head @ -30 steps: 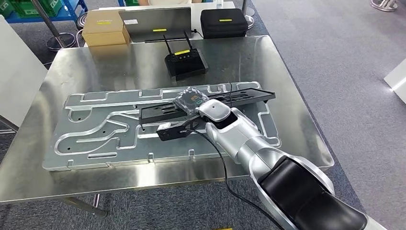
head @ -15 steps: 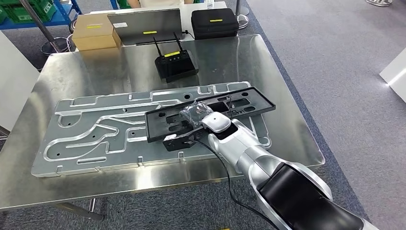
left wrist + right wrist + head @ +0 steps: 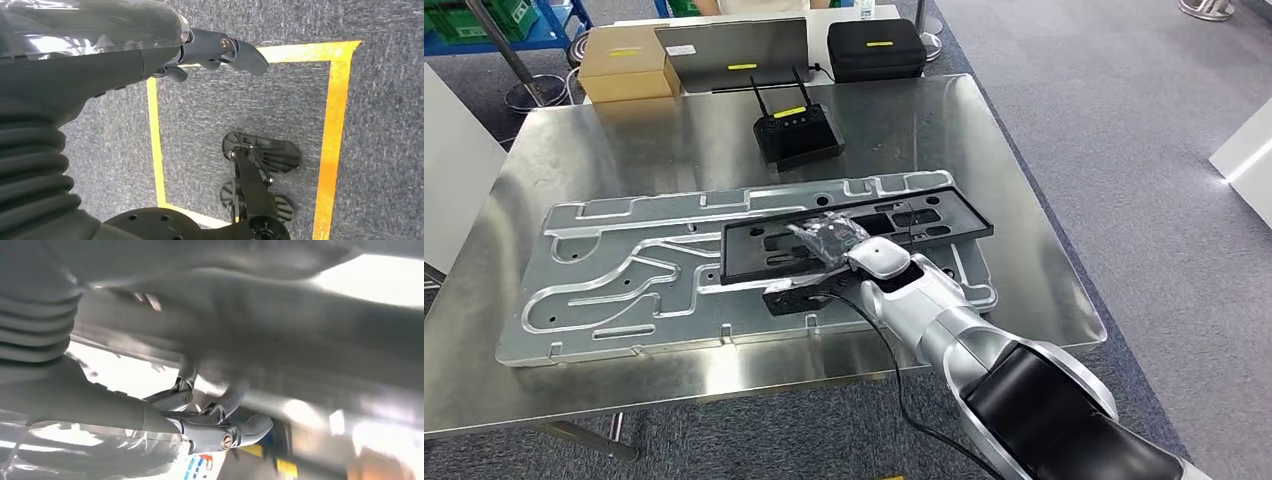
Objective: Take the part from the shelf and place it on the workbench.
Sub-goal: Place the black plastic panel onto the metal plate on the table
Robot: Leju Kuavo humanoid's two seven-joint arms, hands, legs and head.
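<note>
Black part on silver plate

- A shiny steel workbench carries everything here, standing on grey carpet.
- Flat on it lies a big silver plate with routed channels, covering most of the near half.
- The black part lies across that plate's right side.
- Further back sits a black controller with two antennas.
- Along the far edge: a cardboard box, a grey laptop and a black case.
</note>
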